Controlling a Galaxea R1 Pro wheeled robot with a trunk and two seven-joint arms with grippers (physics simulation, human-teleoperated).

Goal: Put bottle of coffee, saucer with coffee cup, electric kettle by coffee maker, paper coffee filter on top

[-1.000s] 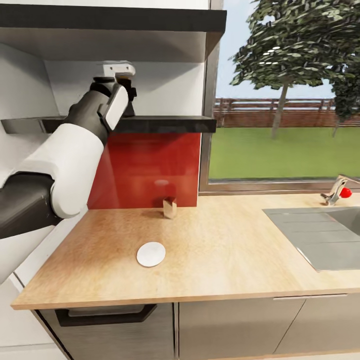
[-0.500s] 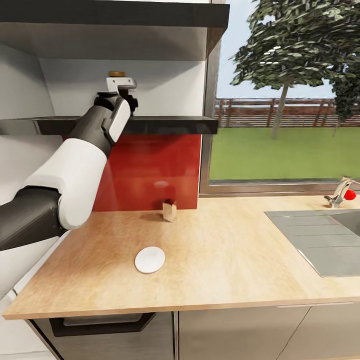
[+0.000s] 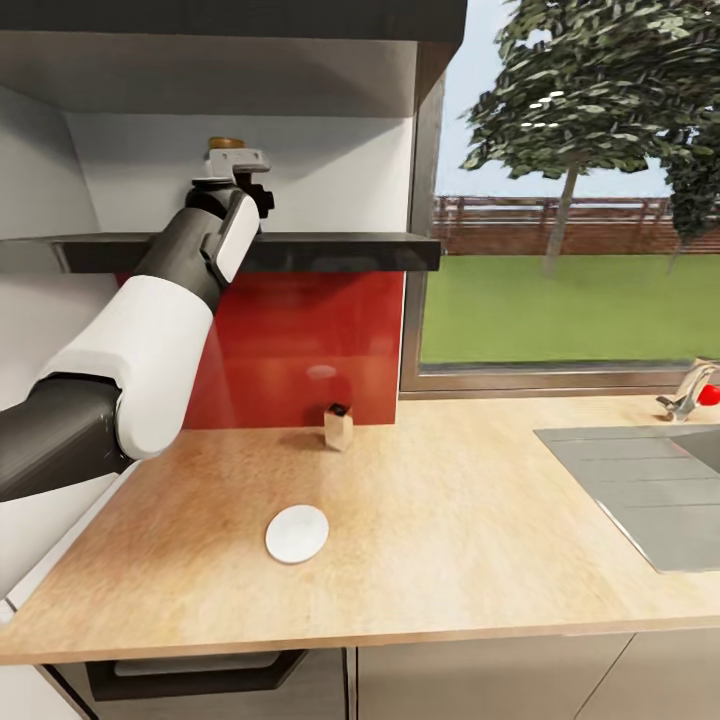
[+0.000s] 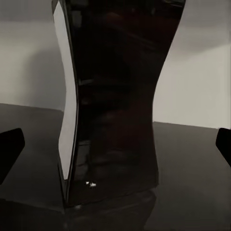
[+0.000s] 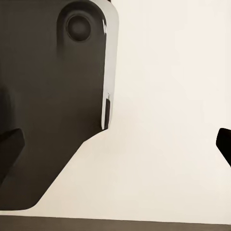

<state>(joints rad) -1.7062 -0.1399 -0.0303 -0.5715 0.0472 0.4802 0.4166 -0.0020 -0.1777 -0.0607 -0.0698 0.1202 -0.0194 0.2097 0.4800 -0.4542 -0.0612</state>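
Note:
On the dark kitchen shelf (image 3: 330, 250) stands the bottle of coffee (image 4: 113, 101), dark and narrow-waisted; in the head view its brown cap (image 3: 227, 143) peeks above my wrist. My left gripper (image 3: 236, 168) is raised to the shelf and open, its dark fingertips (image 4: 9, 150) on either side of the bottle without touching it. A flat white round disc (image 3: 297, 533), like a saucer, lies on the wooden countertop (image 3: 450, 540). My right gripper (image 5: 115, 144) is open and holds nothing.
A small tan box with a dark top (image 3: 338, 427) stands by the red backsplash (image 3: 300, 340). A grey sink (image 3: 650, 490) and a tap with a red knob (image 3: 695, 395) are at the right. The upper shelf board (image 3: 250, 70) hangs above my left gripper.
The camera has shifted, so the counter sits lower in the picture. The bottle's brown cap, hidden behind my left wrist one second ago, now shows above it.

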